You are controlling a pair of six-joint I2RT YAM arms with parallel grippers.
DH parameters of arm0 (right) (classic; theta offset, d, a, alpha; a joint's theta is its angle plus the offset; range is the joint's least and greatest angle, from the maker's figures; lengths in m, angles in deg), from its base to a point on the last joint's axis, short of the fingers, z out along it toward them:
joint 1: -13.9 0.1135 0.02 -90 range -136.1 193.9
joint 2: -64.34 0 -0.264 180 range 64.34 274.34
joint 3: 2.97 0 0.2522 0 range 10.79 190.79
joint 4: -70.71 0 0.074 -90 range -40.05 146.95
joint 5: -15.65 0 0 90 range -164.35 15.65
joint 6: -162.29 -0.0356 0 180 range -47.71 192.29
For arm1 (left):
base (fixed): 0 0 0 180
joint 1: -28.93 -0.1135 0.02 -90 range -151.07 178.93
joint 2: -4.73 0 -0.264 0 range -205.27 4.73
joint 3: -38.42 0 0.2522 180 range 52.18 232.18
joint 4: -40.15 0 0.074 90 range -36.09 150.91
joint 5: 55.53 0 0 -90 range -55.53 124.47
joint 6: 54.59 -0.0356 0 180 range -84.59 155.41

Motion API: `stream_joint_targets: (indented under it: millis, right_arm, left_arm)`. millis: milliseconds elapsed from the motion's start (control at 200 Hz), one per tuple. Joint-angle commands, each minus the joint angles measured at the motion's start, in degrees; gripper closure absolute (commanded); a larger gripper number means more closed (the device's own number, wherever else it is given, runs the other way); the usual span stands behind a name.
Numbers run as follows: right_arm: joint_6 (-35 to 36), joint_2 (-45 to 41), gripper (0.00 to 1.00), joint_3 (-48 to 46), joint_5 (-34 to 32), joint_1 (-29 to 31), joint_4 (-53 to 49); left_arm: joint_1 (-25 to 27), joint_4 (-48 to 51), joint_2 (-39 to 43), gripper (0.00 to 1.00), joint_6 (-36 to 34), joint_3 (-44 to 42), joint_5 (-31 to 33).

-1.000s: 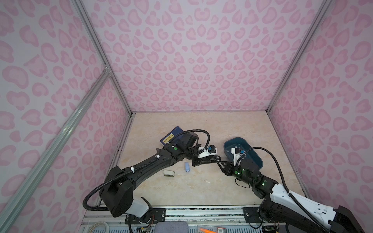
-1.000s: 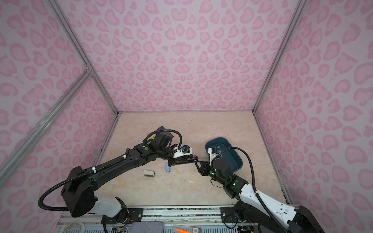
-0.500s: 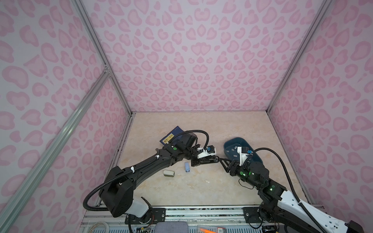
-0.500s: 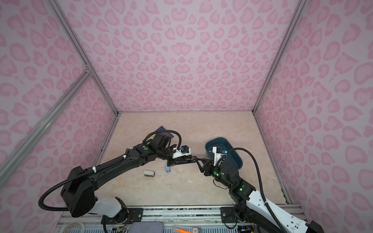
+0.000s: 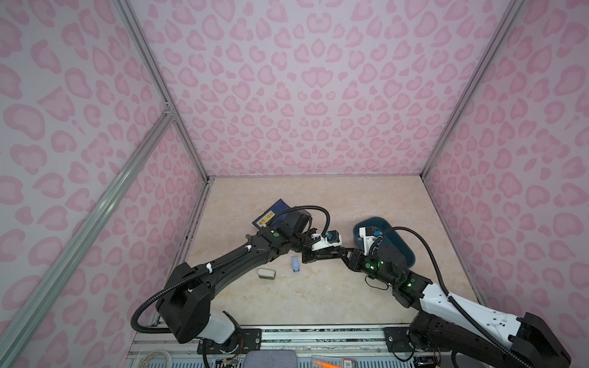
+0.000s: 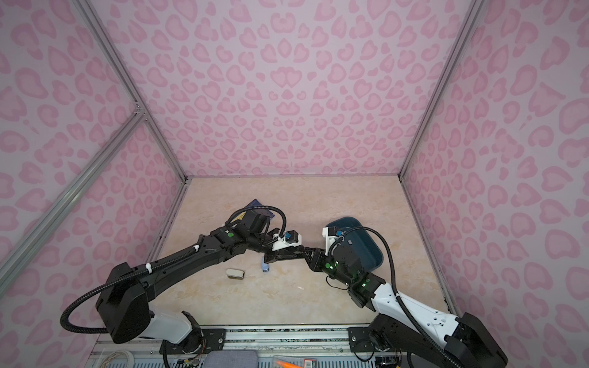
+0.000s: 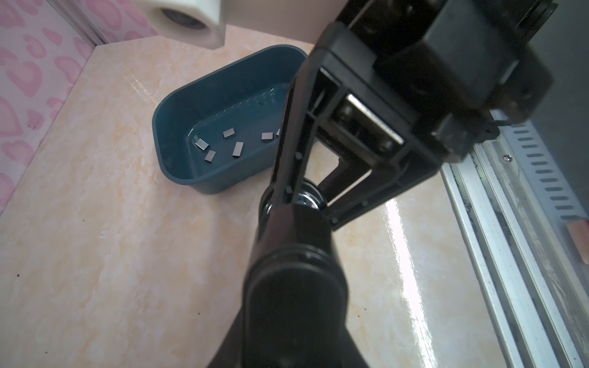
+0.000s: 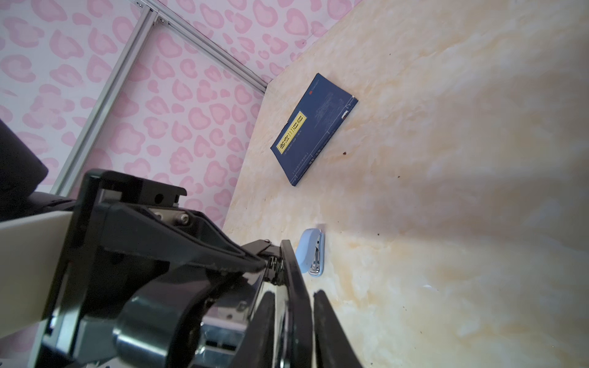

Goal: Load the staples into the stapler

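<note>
**Top views.** The left gripper (image 5: 334,253) and the right gripper (image 5: 348,254) meet tip to tip over the marbled table (image 5: 318,296). The meeting point lies between the light blue stapler (image 5: 295,263), which rests on the table, and the teal bin (image 5: 400,245). A dark blue book (image 5: 269,216) lies partly under the left arm. A small pale object (image 5: 266,273) sits near the stapler.

**Left wrist view.** The staples (image 7: 237,148) are several short grey strips. They lie scattered on the bin's floor, apart from both grippers. The left gripper is partly open, its fingers a little apart at the tip.

**Right wrist view.** The stapler lies just beyond the fingertips with its metal parts showing, and the book lies farther off. The right gripper's tips overlap the left gripper's here. It cannot be told whether the right gripper is clenched or holds anything.
</note>
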Motion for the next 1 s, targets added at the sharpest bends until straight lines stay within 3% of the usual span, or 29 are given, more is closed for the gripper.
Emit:
stream_joint_targets:
  millis: [0,120,565,1000]
  right_arm:
    - [-2.8,0.2,0.85,-0.6,1.7,0.0,3.5]
    - [-3.1,-1.0,1.00,-0.5,-0.5,-0.2,0.1]
    - [-4.0,-2.3,1.00,-5.8,-1.9,-3.9,-0.5]
    - [-3.6,-9.8,1.00,-6.8,0.0,-3.9,0.3]
  left_arm:
    - [0.0,-2.6,-0.5,0.96,-0.7,1.3,-0.5]
    - [-0.2,-2.5,-0.5,0.96,-1.1,1.5,-0.6]
    - [-4.2,-4.1,7.9,0.96,-1.6,-2.6,-11.1]
    - [-6.4,-8.7,13.0,0.96,-1.3,-9.7,-12.8]
